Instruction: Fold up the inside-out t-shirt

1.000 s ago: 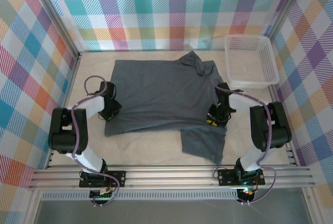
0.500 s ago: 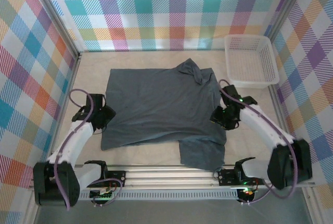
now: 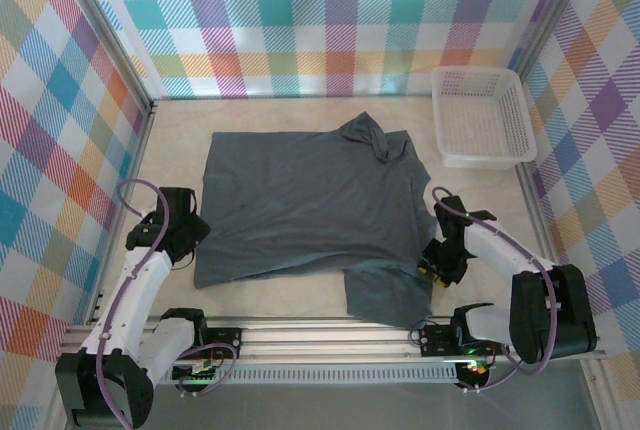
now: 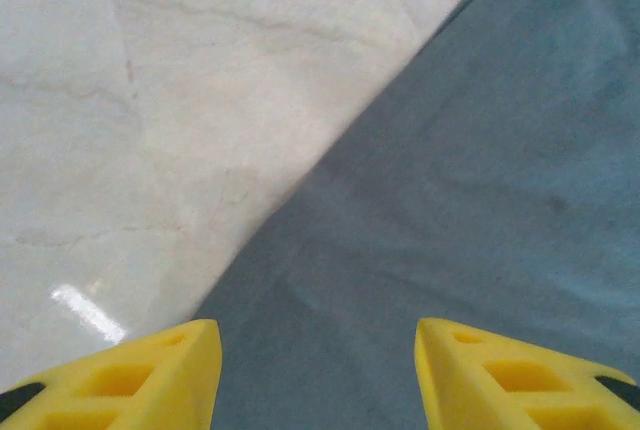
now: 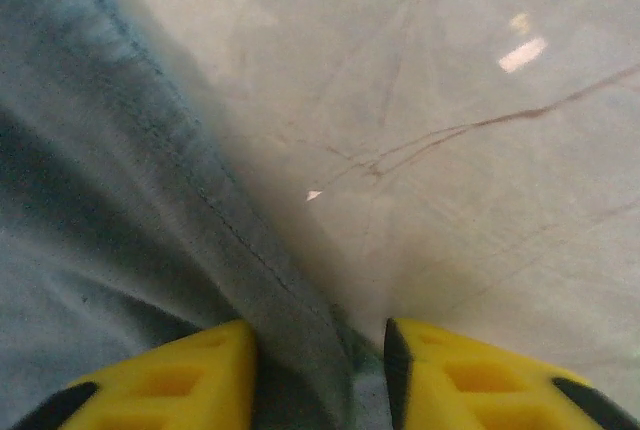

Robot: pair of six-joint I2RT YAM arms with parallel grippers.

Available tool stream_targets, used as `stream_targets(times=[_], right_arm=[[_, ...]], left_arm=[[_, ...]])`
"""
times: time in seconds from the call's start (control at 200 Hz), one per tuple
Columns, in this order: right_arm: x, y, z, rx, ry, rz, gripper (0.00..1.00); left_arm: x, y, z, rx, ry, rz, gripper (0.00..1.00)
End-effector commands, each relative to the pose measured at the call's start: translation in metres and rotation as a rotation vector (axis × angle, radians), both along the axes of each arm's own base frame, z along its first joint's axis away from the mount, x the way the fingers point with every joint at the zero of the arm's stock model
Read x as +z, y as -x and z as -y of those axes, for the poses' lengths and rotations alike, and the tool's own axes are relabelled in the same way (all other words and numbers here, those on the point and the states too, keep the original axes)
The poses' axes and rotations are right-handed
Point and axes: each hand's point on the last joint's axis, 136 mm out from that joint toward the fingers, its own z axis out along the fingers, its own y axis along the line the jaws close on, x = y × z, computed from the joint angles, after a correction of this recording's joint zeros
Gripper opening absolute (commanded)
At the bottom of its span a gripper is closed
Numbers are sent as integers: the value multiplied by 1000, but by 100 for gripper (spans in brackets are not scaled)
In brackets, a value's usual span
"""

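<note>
We count one basket [image 3: 478, 160] and one t-shirt [image 3: 310, 200]: edge beneath the wide left gripper [image 4: 316, 350], hem inside the narrow right gripper [image 5: 318, 350].

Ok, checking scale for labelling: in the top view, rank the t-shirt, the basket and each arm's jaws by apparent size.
1. t-shirt
2. white basket
3. left jaws and right jaws: they look alike, too close to rank.
</note>
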Motion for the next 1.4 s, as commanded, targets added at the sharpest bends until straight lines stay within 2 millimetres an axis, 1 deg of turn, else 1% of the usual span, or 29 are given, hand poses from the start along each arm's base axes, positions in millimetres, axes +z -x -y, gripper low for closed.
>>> stream_targets(times=[0.0,0.035,0.045,0.09,0.165,0.2,0.28,0.39,0.44,0.52,0.64,0.765,0.85,0.935,1.015,1.065,1.135,1.195,1.235,1.325,1.4], right_arm=[[5,-11,-11,-20,-55,37,10],[11,-16,-12,-19,-57,56,1],[13,-18,-13,-19,-58,63,0],[23,-26,-12,-17,-55,102,0],[38,-38,-12,-15,-51,164,0],[46,-42,-12,-14,-54,189,0],[61,-50,-17,-7,-86,248,0],[79,-62,-33,20,-188,361,0],[82,-66,-38,22,-217,397,0],[80,-66,-39,15,-230,402,0],[75,-67,-42,12,-243,380,0],[72,-67,-42,15,-238,369,0],[70,-66,-42,19,-236,363,0],[69,-66,-42,25,-234,358,0],[68,-66,-42,27,-233,351,0],[67,-66,-42,29,-233,348,0],[66,-67,-42,29,-234,346,0],[66,-66,-42,31,-231,345,0],[64,-64,-40,30,-223,339,0],[56,-56,-34,20,-187,305,0],[43,-45,-23,3,-125,259,0]], left_arm=[[-1,23,-3,45,1,-88,54],[-4,29,-1,50,11,-116,53],[-5,31,-1,52,13,-122,53],[-10,42,0,56,24,-174,52],[-20,63,2,69,36,-270,47],[-24,68,5,71,53,-297,46],[-32,60,20,32,138,-305,46],[-48,55,31,22,203,-343,49],[-55,54,36,21,232,-352,51],[-63,58,37,50,242,-379,51],[-67,70,22,126,174,-425,52],[-77,72,25,155,196,-437,53],[-85,75,26,173,208,-446,48],[-87,85,19,218,174,-468,42],[-90,91,15,241,156,-463,41],[-95,90,18,243,173,-445,42],[-102,87,24,248,215,-421,46],[-107,83,25,258,230,-399,49],[-108,81,24,259,226,-390,49],[-105,76,18,256,191,-377,41],[-100,72,13,247,158,-372,27]])
